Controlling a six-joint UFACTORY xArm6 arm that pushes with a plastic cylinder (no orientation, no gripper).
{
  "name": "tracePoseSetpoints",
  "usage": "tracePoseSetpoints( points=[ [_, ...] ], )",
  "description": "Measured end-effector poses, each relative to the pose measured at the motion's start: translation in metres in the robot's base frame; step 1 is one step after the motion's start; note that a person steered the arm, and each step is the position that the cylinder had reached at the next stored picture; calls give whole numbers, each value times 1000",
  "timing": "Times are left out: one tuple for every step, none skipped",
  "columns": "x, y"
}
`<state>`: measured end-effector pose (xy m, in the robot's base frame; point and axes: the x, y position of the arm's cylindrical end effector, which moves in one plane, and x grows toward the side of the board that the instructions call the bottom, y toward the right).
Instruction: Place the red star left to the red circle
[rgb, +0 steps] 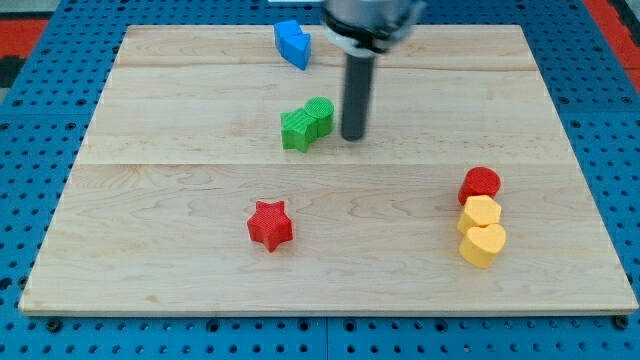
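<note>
Board: a pale wooden board (180, 260) is seen lying on a blue perforated base (30, 200).
My tip: the dark rod comes down from the view's top, and my tip (353, 138) is placed on the board just to the right of the round green block, close to it; whether the two are touching cannot be told.
Gripper state: no gripper is carried by the arm, only the rod, so nothing is grasped or clenched.
Red star: the red star (270, 224) is found below the centre of the board, toward the view's bottom, standing alone and well apart from my tip.
Red circle: the red circle (480, 184) is located near the right edge of the board, well to the right of the red star and a little higher in the view.
Yellow blocks: a yellow hexagon-like block (481, 213) is set directly below the red circle, touching it, and a yellow heart-like block (483, 244) is set just below that one.
Green blocks: a green star and a round green block (306, 123) are seen touching near the board's centre.
Blue blocks: a cube-like blue block (292, 43) and a triangular one are seen together near the top edge of the board, above the green blocks.
</note>
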<state>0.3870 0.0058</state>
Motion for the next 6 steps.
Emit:
tracePoseSetpoints(
  points=[
    [50,-97],
    [100,-121],
    [140,-135],
    [156,-103],
    [148,-55],
    [126,-24]
  ],
)
